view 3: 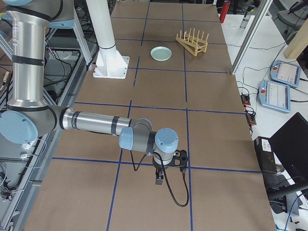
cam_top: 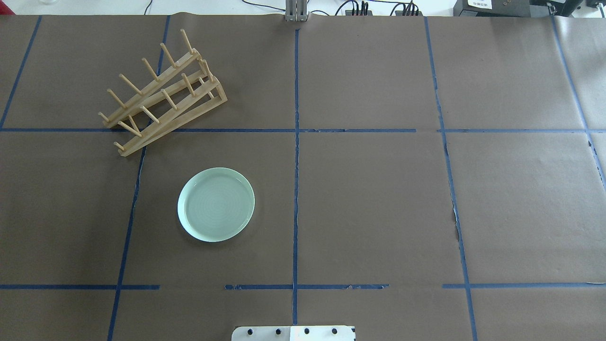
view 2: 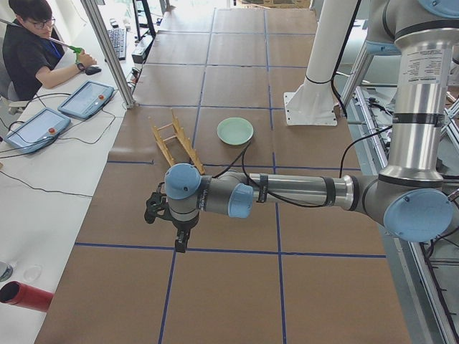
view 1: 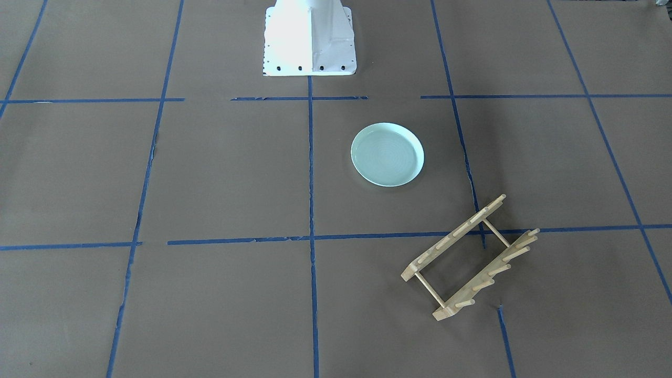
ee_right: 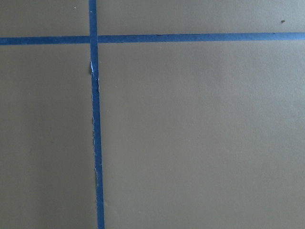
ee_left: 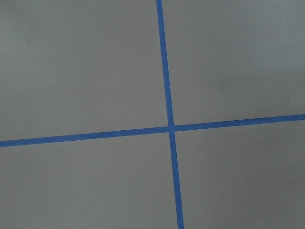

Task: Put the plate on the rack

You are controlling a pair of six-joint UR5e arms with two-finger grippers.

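The pale mint-green plate lies flat and right side up on the brown table, left of the centre line; it also shows in the front view. The light-wood rack stands beyond it at the far left, at an angle, pegs up and empty, also in the front view. Neither gripper shows in the overhead or front views. My left gripper hangs over the table's left end, far from the plate. My right gripper hangs over the right end. I cannot tell whether either is open or shut.
The robot's white base stands at the table's near edge by the centre. Blue tape lines divide the brown paper into squares. An operator sits at a side desk with tablets. Both wrist views show only paper and tape.
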